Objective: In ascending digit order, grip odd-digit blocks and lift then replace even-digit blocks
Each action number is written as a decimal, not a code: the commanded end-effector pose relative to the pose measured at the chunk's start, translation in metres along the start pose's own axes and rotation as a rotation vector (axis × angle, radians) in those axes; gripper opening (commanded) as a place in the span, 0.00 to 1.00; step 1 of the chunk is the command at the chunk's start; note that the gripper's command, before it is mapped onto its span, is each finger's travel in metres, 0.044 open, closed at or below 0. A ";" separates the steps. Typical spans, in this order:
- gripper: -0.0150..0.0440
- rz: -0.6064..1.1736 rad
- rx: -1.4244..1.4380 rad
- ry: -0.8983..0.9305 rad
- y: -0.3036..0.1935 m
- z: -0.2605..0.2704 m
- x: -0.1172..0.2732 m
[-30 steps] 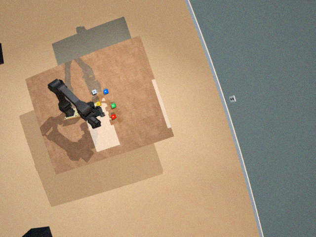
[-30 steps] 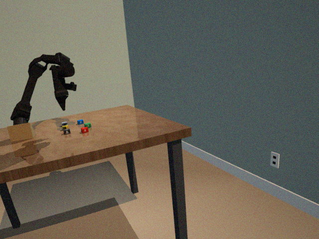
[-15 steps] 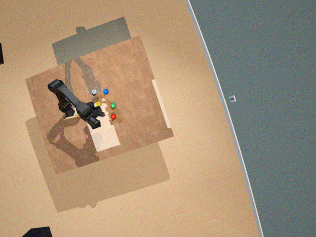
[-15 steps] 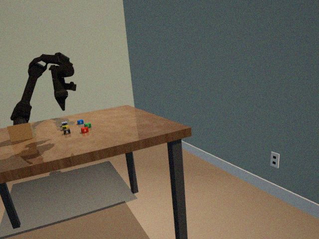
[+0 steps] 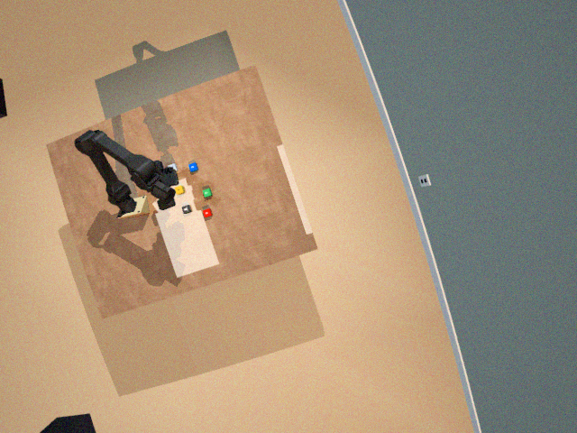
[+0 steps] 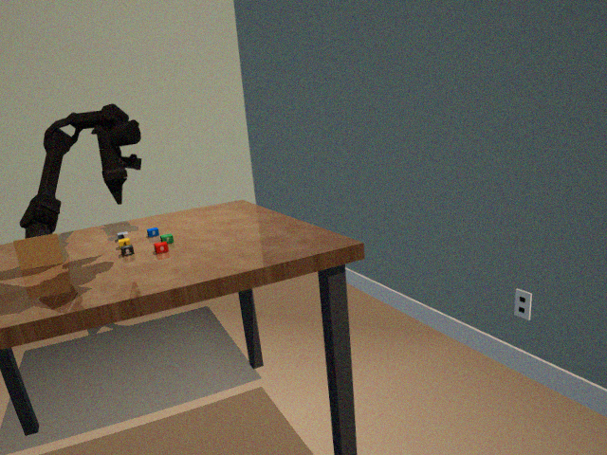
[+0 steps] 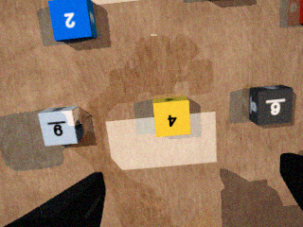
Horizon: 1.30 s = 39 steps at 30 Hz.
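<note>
A blue-grey wall (image 5: 489, 280) (image 6: 416, 147) with a white outlet (image 5: 424, 179) (image 6: 523, 303) stands beyond a tan floor (image 5: 396, 373) (image 6: 441, 372); only the exterior view adds a pale wall (image 6: 122, 59) behind the brown worktop (image 5: 242, 116) (image 6: 215, 282) (image 7: 24, 71).

Exterior view, near to far: past the worktop's near edge and toward its left side stands a tan panel (image 5: 141, 205) (image 6: 39, 252) at the arm's foot. Beyond it lie the black block (image 5: 186, 208) (image 6: 127, 250) (image 7: 275, 109) and the red block (image 5: 206, 213) (image 6: 161, 247) (image 7: 295, 11), then the yellow block (image 5: 179, 189) (image 6: 123, 242) (image 7: 171, 118) and the green block (image 5: 207, 192) (image 6: 167, 239). Farthest, toward the far edge, are the light-blue block (image 5: 172, 166) (image 6: 122, 236) (image 7: 58, 128), partly covered by the arm (image 5: 144, 170) (image 6: 51, 171) in the top view, and the blue block (image 5: 193, 166) (image 6: 153, 231) (image 7: 72, 20).

The wrist view alone makes digits readable: 2 on blue, 4 on yellow. Black and light-blue each bear a barred digit, 9 and 6 respectively.

The claw (image 6: 119, 202) (image 7: 191, 172) is raised above the worktop, its fingers wide apart and holding nothing. Their separation shows in the wrist view, whereas the exterior view merges them into one point.
</note>
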<state>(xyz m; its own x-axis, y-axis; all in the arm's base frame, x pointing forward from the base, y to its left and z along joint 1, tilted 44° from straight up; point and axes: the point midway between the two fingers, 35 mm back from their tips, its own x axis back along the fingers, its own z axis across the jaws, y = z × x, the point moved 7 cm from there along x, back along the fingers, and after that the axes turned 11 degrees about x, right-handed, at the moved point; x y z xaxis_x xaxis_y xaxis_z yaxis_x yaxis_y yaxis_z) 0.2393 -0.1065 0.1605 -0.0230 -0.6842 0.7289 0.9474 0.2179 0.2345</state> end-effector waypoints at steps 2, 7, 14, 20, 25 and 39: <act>0.93 -0.001 -0.015 0.011 -0.002 0.007 -0.002; 0.93 -0.001 -0.015 0.011 -0.002 0.007 -0.002; 0.93 -0.001 -0.015 0.011 -0.002 0.007 -0.002; 0.93 -0.003 -0.016 0.009 0.003 0.019 -0.002; 0.93 -0.014 -0.021 0.015 0.019 0.095 -0.001; 0.93 -0.015 -0.021 0.016 0.020 0.098 -0.001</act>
<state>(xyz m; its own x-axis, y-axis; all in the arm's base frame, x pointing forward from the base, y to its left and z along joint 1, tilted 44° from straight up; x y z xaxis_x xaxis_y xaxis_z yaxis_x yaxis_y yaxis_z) 0.2271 -0.0346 0.2256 -0.0290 -0.6956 0.7179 0.9529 0.1977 0.2300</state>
